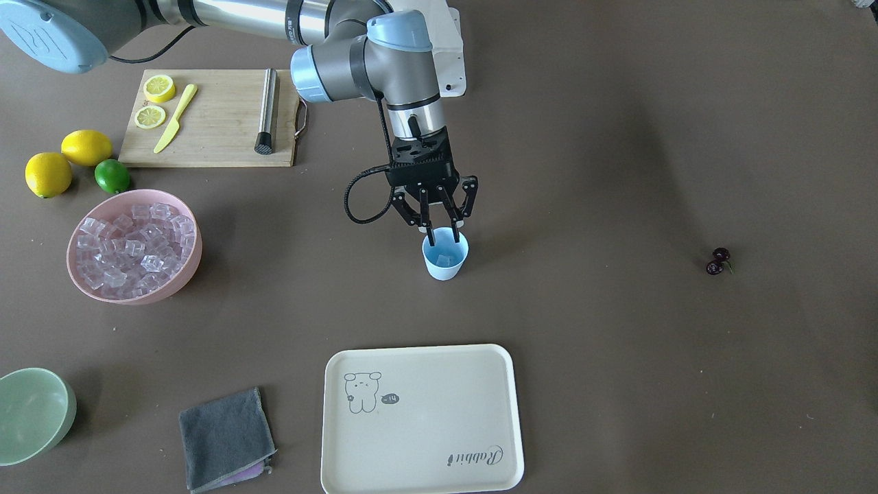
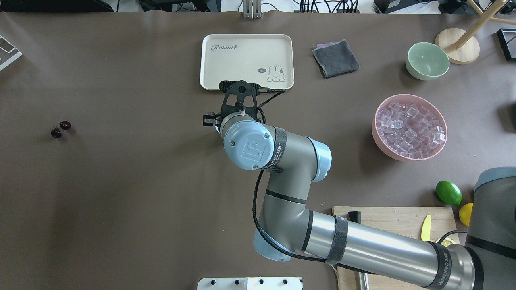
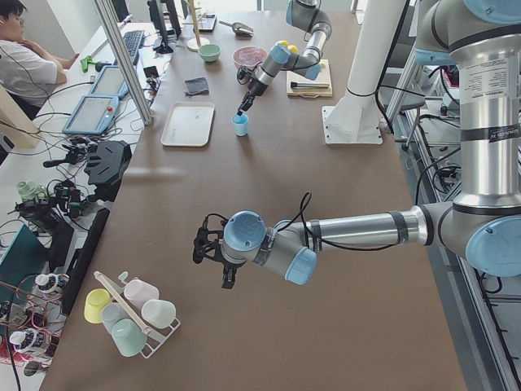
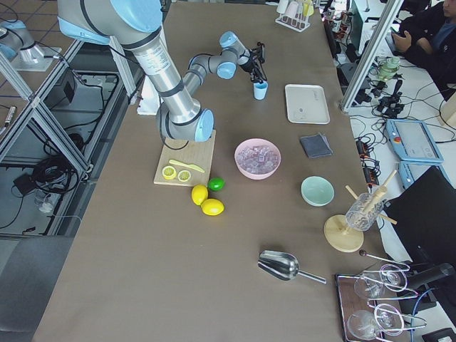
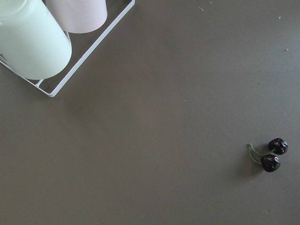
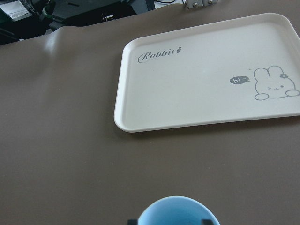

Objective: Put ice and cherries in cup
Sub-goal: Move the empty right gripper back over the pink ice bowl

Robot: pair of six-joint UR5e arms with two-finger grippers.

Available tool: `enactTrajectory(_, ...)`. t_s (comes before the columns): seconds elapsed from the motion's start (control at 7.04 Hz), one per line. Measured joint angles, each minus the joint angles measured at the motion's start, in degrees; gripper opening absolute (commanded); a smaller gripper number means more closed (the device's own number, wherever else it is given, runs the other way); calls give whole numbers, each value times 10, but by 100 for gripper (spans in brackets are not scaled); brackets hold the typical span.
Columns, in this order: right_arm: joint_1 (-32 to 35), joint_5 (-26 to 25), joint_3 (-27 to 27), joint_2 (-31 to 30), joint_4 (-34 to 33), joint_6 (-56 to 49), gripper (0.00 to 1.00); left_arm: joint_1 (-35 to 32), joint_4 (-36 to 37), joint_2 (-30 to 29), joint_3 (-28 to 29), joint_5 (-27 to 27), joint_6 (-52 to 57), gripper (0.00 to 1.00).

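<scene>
While the right gripper (image 1: 442, 237) hangs empty, fingers slightly open with the tips dipped into the cup (image 1: 446, 273), where one ice cube (image 1: 444, 260) lies, it should rise straight up so neither tip catches the rim. Open table runs toward the pink bowl (image 1: 180, 285); the tray (image 1: 418, 473) is near, the cherries (image 1: 717, 262) well apart. The left gripper (image 3: 227, 278) is wide open.

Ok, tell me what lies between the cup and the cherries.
Nothing: in the front-facing view only bare table stretches from the cup to the cherries.
</scene>
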Motion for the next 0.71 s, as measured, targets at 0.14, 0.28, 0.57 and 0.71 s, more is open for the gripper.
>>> enactTrajectory(0.14, 1, 0, 0, 0, 8, 0, 100, 0, 0, 1, 0, 0, 0, 98)
enactTrajectory(0.28, 5, 4, 6, -3, 11, -1, 100, 0, 0, 1, 0, 0, 0, 98)
enactTrajectory(0.57, 38, 53, 65, -48, 8, -3, 100, 0, 0, 1, 0, 0, 0, 98)
enactTrajectory(0.71, 74, 107, 104, -81, -1, -9, 100, 0, -1, 0, 0, 0, 0, 98)
